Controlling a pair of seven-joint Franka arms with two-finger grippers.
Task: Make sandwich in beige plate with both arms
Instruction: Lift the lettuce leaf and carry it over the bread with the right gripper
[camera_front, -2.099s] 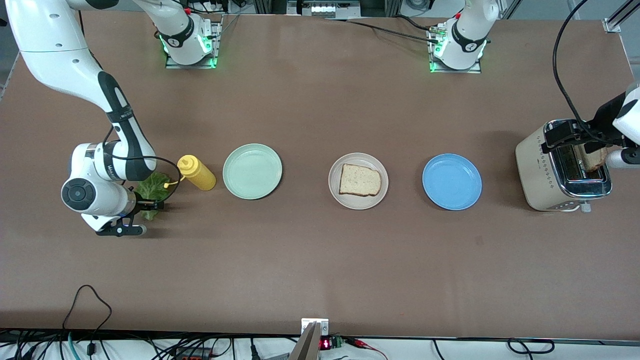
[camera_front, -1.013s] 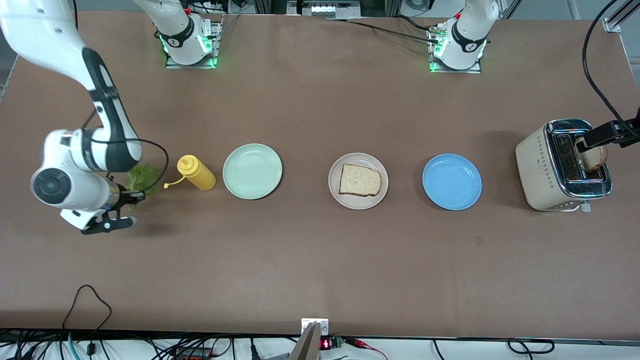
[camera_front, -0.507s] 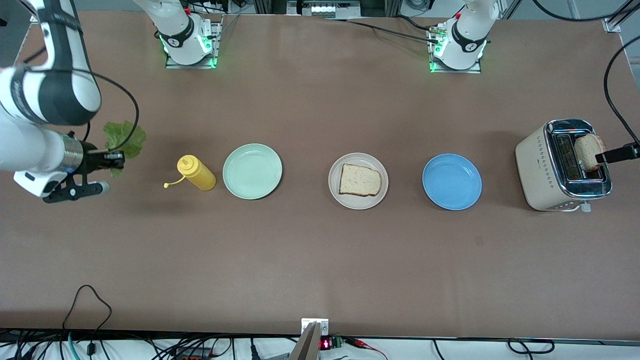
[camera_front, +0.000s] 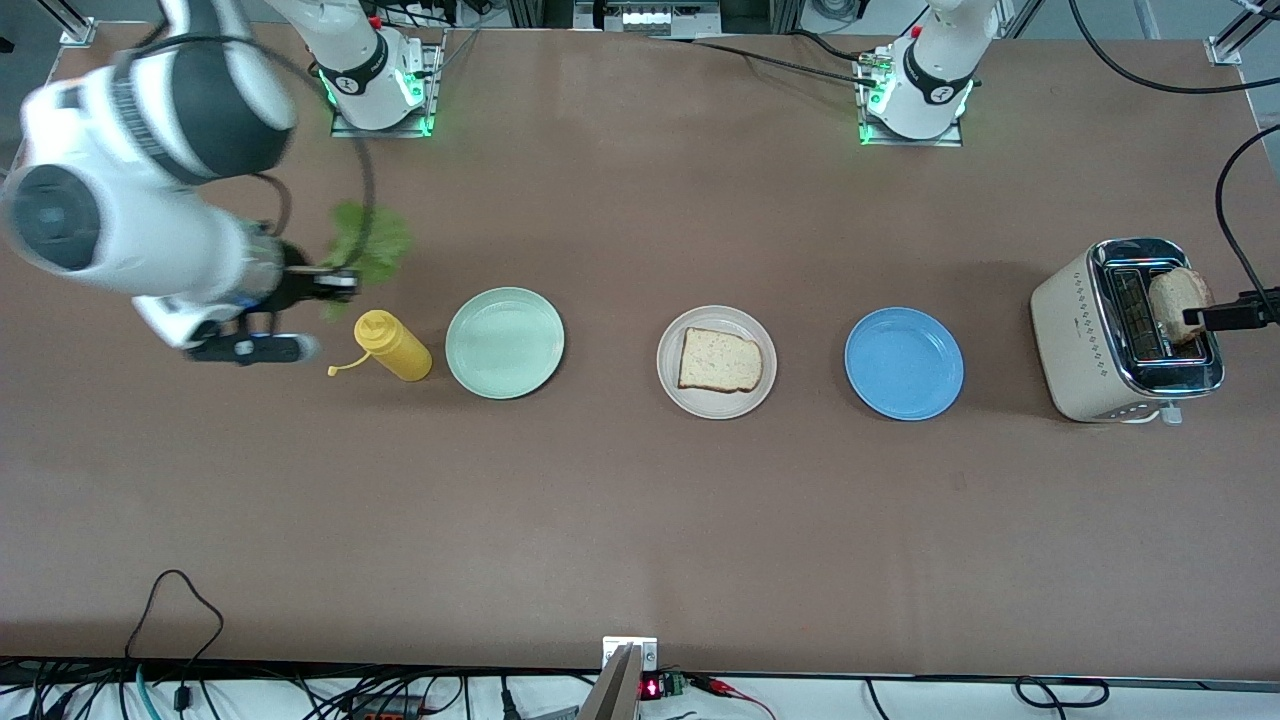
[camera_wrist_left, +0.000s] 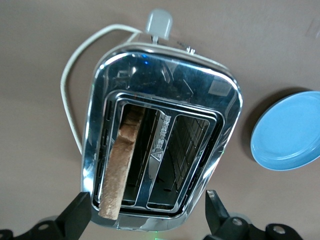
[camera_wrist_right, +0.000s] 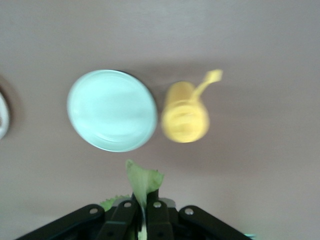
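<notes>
while i watch remotely: both arms are up
right gripper (camera_front: 335, 283): pinching a lettuce leaf (camera_front: 370, 243) above the yellow bottle (camera_front: 393, 346)
left gripper (camera_wrist_left: 148, 220): spread over the toaster (camera_front: 1125, 328)
beige plate (camera_front: 672, 390): holds one bread slice (camera_front: 719, 360)

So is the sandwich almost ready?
About a third done. One bread slice already lies on the beige plate. The right gripper is shut on the lettuce, up in the air over the table by the yellow bottle. The left gripper is open over the toaster, where the second slice sits in a slot. Lettuce and top slice must go on the plate.
</notes>
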